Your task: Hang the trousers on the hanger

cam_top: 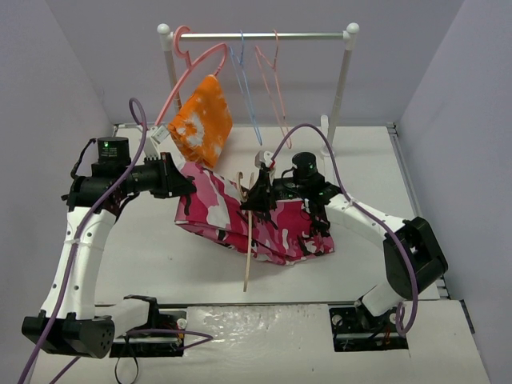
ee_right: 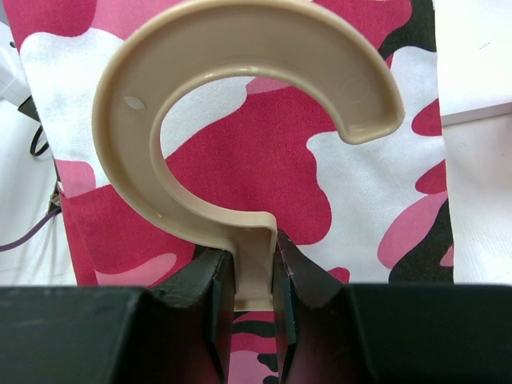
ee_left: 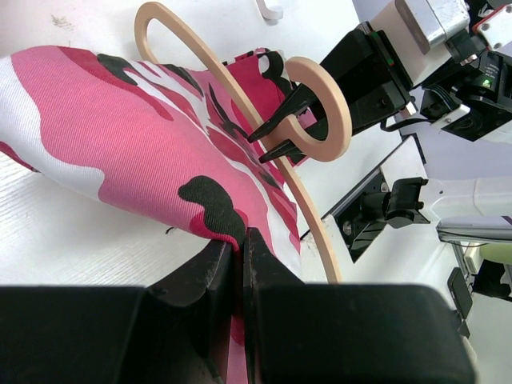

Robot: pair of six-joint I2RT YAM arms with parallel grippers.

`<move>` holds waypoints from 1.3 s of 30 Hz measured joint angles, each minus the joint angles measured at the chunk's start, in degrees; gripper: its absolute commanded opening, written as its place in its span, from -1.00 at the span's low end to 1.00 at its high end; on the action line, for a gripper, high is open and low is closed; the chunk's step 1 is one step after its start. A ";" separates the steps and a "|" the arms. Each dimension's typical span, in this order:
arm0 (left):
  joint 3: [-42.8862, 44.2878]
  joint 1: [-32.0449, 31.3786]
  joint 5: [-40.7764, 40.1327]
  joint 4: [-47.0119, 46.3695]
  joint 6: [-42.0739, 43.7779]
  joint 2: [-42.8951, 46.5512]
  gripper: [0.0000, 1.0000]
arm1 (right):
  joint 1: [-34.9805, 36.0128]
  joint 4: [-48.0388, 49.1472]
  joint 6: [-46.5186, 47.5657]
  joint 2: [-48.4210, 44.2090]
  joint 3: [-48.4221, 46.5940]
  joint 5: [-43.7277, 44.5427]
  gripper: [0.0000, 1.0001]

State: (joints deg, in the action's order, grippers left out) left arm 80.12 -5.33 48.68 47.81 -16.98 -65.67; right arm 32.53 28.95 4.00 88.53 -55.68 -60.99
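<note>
Grey walls close in a white desk (cam_top: 144,264). In the overhead view a rail (cam_top: 264,35) at the back carries a thick pink hanger (cam_top: 192,80) with an orange-and-white cloth (cam_top: 204,120), plus thin wire hangers (cam_top: 250,88). The trousers (cam_top: 216,210) lie bunched mid-desk between my two arms. The hanger (cam_top: 246,272) stands across them, one long edge running toward me. I cannot tell from here whether any cloth is threaded over its crossbar. On the left wrist camera, my left jaws are clenched on a fold at the edge of the trousers, and the fabric drapes slack away from the pinch. The hanger's shoulder curves over it, with the right jaws visible beyond, nipping the base of the hook. On the right wrist camera, those right jaws grasp the short stem just under the hook, with camouflage cloth filling the background. I judge the trousers light, soft and floppy. They will sag and slide off a smooth bar, so an edge or hem pinch like this suits them best. The hanger looks stiff and slick. The stem is a sound place to hold it, though it may pivot there under a sideways pull.
</note>
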 measured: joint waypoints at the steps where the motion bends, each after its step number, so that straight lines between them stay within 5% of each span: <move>1: 0.00 0.09 0.04 0.00 0.12 0.00 -1.00 | -0.03 -0.20 0.07 -0.21 0.00 0.00 -1.00; 31: -21.57 1.98 0.81 -8.11 4.56 10.33 -1.00 | -0.34 1.72 -8.23 -1.02 -6.86 -8.76 -1.00; 36: -22.93 1.98 0.45 -9.62 4.55 11.85 -0.84 | -0.34 1.77 -8.54 -1.02 -8.31 -9.29 -1.00; 39: -23.46 1.98 -1.56 -10.82 4.30 13.01 -0.54 | -0.36 2.38 -9.20 -1.02 -8.31 -9.25 -1.00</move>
State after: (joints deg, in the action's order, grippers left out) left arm 56.66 -3.36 47.12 36.99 -12.67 -52.66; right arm 32.16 31.33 -5.20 87.50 -63.99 -70.24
